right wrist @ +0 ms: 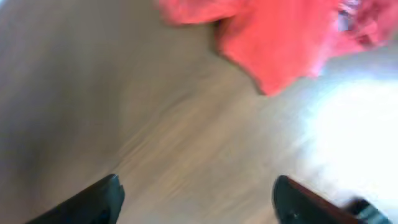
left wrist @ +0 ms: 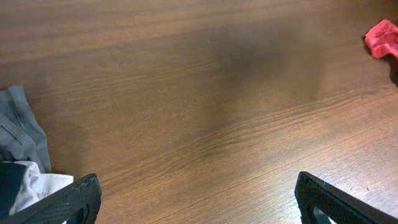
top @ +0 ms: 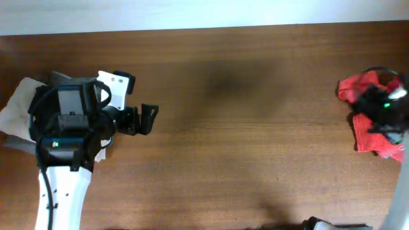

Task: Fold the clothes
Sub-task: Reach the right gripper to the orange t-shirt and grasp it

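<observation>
Looking across the wide brown counter (top: 243, 128), I see the clothes (top: 367, 121) bunched in a crumpled red heap at its far right edge, nothing spread flat yet. They look soft, limp and light. I'd judge they will sag and drag rather than keep any shape, with no fear of breakage, and that a loose corner or hem is the place to pinch, such as the flap hanging toward the right wrist camera. A separate grey and white cloth (top: 19, 102) lies at the far left under the left arm.

The right gripper (right wrist: 199, 199) hangs over the heap, jaws spread wide and nothing between them — that view is blurred, so I can't tell about contact. The left gripper (top: 152, 119), well apart from the red cloth, is also spread wide and unladen above the wood.
</observation>
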### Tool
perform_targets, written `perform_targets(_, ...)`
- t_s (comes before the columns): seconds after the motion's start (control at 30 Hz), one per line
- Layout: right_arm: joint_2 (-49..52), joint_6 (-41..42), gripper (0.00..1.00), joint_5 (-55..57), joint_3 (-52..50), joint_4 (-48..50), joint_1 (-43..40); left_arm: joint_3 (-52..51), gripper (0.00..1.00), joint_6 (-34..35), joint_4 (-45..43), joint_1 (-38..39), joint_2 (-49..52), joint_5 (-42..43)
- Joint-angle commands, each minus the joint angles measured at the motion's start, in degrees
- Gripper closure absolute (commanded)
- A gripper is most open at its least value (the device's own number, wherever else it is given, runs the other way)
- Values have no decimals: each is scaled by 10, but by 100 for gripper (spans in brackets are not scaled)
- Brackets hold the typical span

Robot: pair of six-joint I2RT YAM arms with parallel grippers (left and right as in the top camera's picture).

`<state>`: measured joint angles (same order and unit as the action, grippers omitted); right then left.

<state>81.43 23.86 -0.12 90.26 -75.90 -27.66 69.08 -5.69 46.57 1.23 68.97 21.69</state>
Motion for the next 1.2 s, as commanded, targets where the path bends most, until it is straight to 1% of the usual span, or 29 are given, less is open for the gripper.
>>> perform_targets(0.0, 63, 22, 20, 19, 4, 12, -72, 14, 1, 5, -3, 1, 11, 9)
perform_targets(0.1, 124, 22, 22, -9, 4, 59, -110, 14, 1, 5, -11, 1, 15, 9)
perform_targets(0.2, 179, 40, 23, -47, 4, 115, -114, 14, 1, 5, -17, 1, 16, 9)
perform_targets(0.3, 233, 71, 23, -79, 4, 178, -105, 14, 1, 5, -21, 1, 16, 9)
perform_targets(0.53, 336, 142, 23, -84, 4, 315, -72, 14, 1, 5, -30, 1, 16, 8)
perform_targets(0.7, 371, 160, 28, -75, 4, 382, -59, 14, 1, 5, -28, 1, 16, 9)
perform_targets(0.73, 374, 170, 36, -52, 4, 388, -58, 14, 1, 5, -26, 1, 16, 9)
perform_targets(0.77, 374, 172, 42, -38, 4, 388, -57, 14, 1, 5, -26, 1, 16, 9)
perform_targets(0.8, 373, 171, 53, -33, 4, 389, -57, 14, 1, 5, -26, 1, 16, 9)
perform_targets(0.83, 372, 168, 68, -33, 5, 388, -57, 14, 1, 5, -26, 1, 16, 9)
perform_targets(0.87, 370, 159, 81, -35, 8, 381, -58, 14, 1, 5, -26, 1, 16, 9)
perform_targets(0.9, 365, 148, 89, -38, 12, 375, -58, 14, 1, 5, -26, 1, 16, 9)
perform_targets(0.97, 350, 126, 96, -49, 23, 366, -56, 14, 1, 5, -29, 1, 16, 9)
perform_targets(1.17, 249, 49, 96, -83, 82, 313, -26, 14, 1, 5, -35, 1, 16, 8)
